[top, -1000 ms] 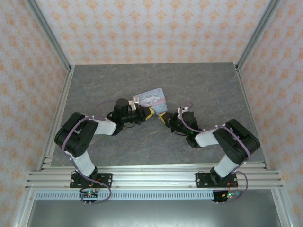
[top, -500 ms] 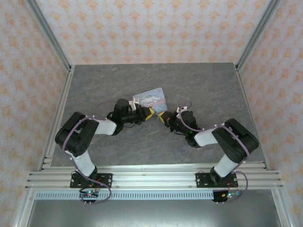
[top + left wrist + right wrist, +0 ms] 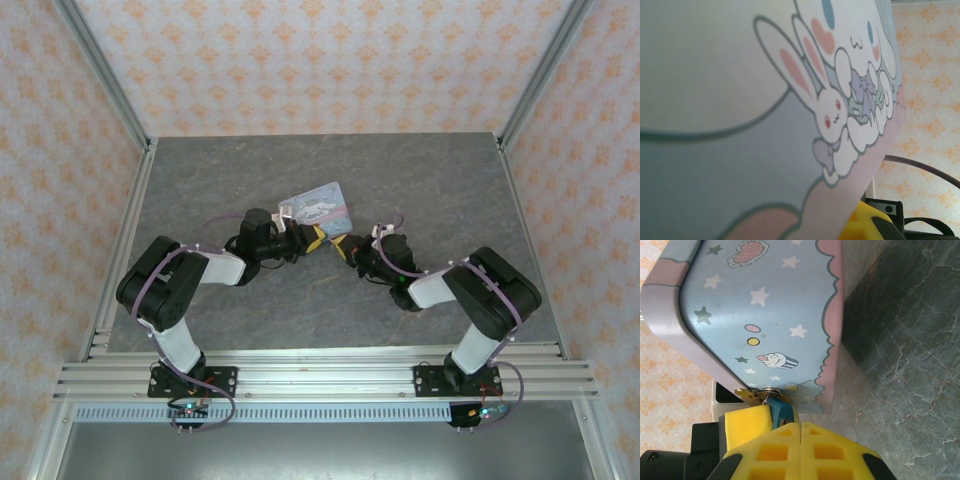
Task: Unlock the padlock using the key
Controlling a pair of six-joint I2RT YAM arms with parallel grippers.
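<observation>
At the tin's (image 3: 765, 315) lower edge the padlock (image 3: 778, 409) hangs just above the right gripper (image 3: 800, 432), whose fingers are pressed together; the key cannot be made out. Left gripper (image 3: 314, 237) appears clamped on the padlock, and slippage there would swing the padlock off line.

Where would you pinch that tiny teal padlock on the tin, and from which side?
Probably take the padlock by its block-shaped body, pinching across its sides and coming from the free end that points away from the tin. Its top hangs on the brass hasp against the tin's side, so that end is blocked.
</observation>
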